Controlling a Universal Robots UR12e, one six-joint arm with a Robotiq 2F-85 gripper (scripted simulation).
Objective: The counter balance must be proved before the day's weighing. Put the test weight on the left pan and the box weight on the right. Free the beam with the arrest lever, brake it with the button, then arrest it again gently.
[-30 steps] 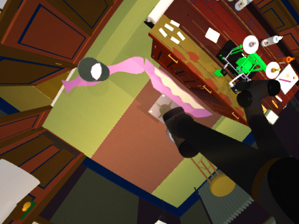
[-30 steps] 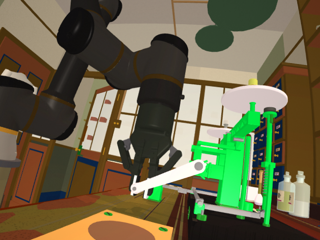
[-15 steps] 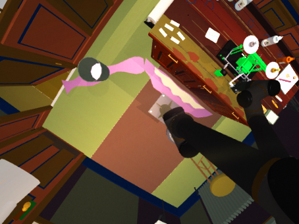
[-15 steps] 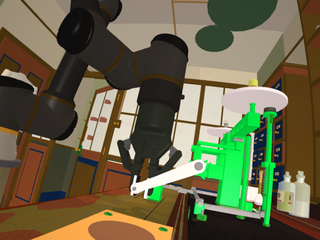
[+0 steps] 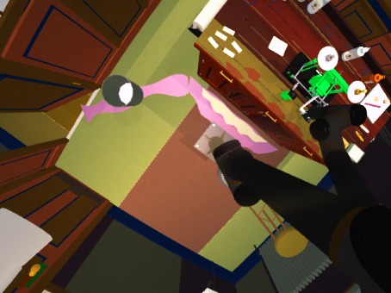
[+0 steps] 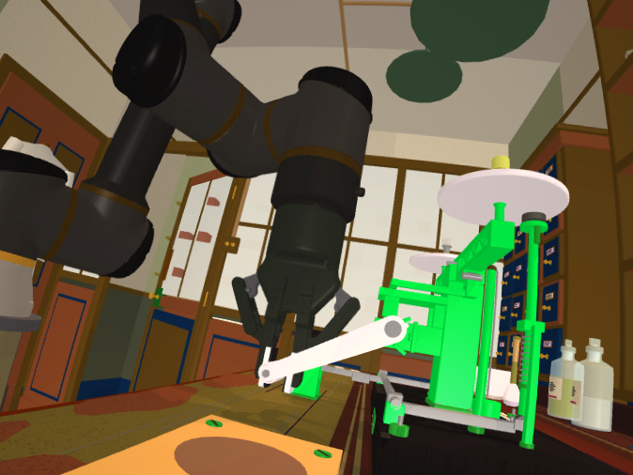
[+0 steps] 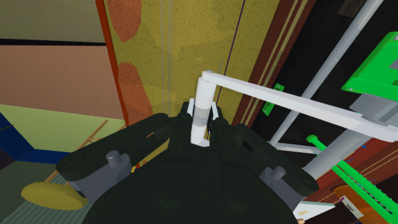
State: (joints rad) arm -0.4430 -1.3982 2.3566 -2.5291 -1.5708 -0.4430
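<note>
The green counter balance [image 6: 460, 317] [image 5: 321, 84] stands on a dark mat on the counter, its two white pans [image 6: 503, 194] [image 6: 432, 262] raised. A yellow weight [image 6: 501, 162] sits on the nearer, higher pan and a small grey weight on the farther one. The white arrest lever [image 6: 332, 350] [image 7: 292, 102] slopes down from its pivot toward me. I hold the lever's round handle [image 7: 201, 112] at its free end in my closed gripper [image 6: 278, 370] [image 7: 200, 115], just above the counter top.
Behind the balance are tall windows and blue drawer cabinets; two glass bottles [image 6: 580, 386] stand at its right. An orange plate with a brown disc [image 6: 230, 452] lies on the counter in front. The counter's front edge runs close beside my gripper.
</note>
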